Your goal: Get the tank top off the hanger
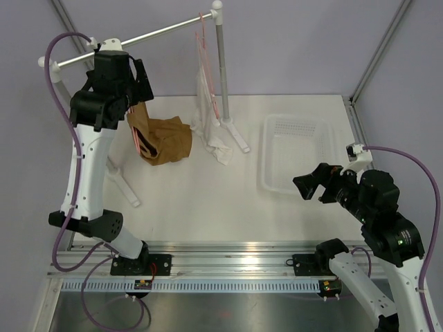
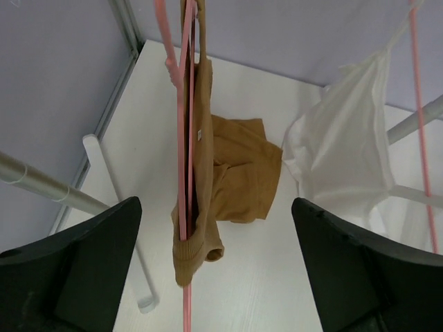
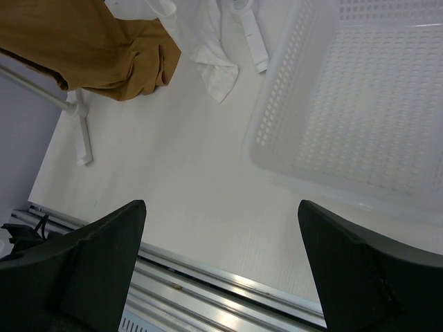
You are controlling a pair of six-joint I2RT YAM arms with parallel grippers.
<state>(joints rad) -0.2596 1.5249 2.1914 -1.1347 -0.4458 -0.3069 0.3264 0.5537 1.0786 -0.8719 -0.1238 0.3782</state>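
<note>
Left gripper (image 2: 214,207): hanging with fingers spread wide, gripping nothing.
Right gripper (image 3: 220,207): also spread, hovering near-right beside the basket (image 3: 277,104).
Hanger (image 2: 181,173): hanging far left, brown tank top (image 2: 242,173) draping off it onto the table (image 1: 208,200) (its small pale tag (image 2: 199,133) is too small to read).

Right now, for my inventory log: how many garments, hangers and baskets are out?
Garments: 2, brown tank top, white cloth
Hangers: 2, the hanger holding the tank top, second pink hanger
Baskets: 1, white basket
Total: 5
</note>
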